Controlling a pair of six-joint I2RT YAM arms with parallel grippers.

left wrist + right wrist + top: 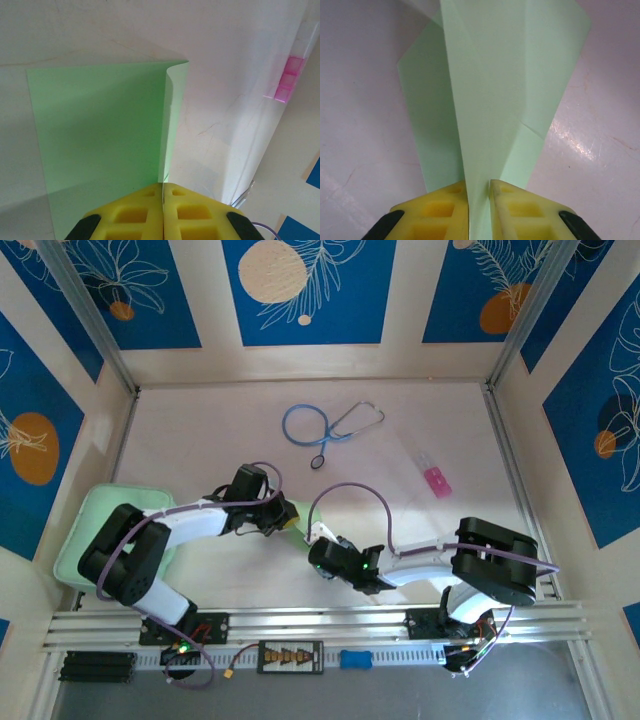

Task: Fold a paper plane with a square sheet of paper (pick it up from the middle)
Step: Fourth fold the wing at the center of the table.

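The square sheet of paper (293, 512) is thin pale green and hangs folded between my two grippers near the table's middle. My left gripper (163, 184) is shut on its edge, beside an upright crease, and a wide flat panel (100, 130) spreads out to the left. My right gripper (479, 182) is part open around layered flaps (505, 75) that narrow toward its yellow pads like a paper plane's pointed end. In the top view the left gripper (277, 520) and the right gripper (318, 538) sit close together. Most of the paper is hidden under them there.
A mint-green tray (90, 530) lies at the left under the left arm. A blue stethoscope (320, 425) lies at the back. A clear and pink pill box lies at the right and the pill box (286, 80) is also in the left wrist view. Metal rails (320, 622) run along the near edge.
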